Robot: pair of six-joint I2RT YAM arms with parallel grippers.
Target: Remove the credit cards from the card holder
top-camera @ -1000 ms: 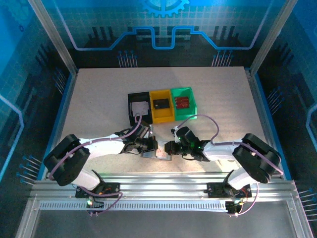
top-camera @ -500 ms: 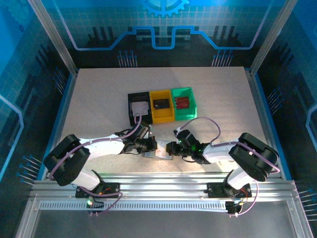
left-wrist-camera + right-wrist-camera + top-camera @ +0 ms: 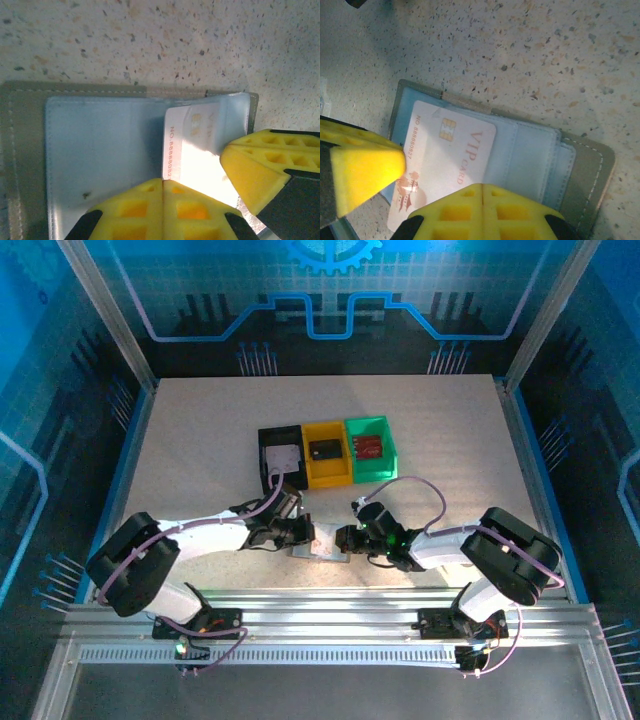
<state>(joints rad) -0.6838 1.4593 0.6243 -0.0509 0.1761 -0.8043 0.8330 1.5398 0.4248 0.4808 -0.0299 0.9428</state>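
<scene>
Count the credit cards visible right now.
4: pale card in the black bin, dark card in the yellow bin, red card in the green bin, VIP card on the open card holder. Pockets may hide more.

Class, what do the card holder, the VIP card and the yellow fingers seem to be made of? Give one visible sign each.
Card holder: likely grey leather or imitation, matte, stitched edge; pale pockets inside.
Card: probably plastic, smooth, printed, with a chip.
Fingers: seemingly soft yellow foam or rubber, moulded hollows.

Table [image 3: 450, 460]: card holder [image 3: 100, 150], bins [image 3: 328, 478] seemingly abutting
</scene>
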